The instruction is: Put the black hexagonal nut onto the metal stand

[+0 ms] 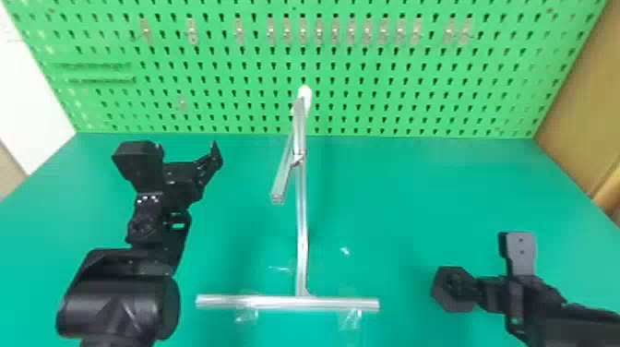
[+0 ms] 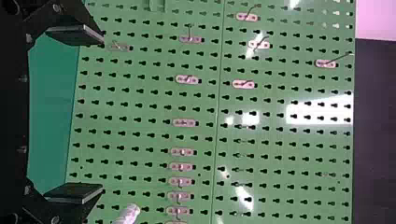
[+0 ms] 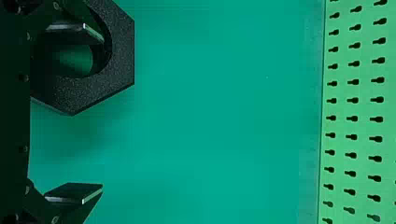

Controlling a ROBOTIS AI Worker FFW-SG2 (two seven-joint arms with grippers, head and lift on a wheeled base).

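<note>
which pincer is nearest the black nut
The right pincer: the nut shows right at one of its fingers, while the left pincer is off on the other side of the stand.

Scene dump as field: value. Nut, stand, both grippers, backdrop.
nut: black, hexagonal, off the stand, right of it
nut_contact: overlaps one finger of right gripper in view, not clamped between the jaws; whether it lies on the table is unclear
metal stand: on the table, mid-scene, crossbar nearest robot, white tip
left gripper: left of the stand, jaws apart
right_gripper: right of the stand, jaws apart
backdrop: green pegboard with a row of hooks
</note>
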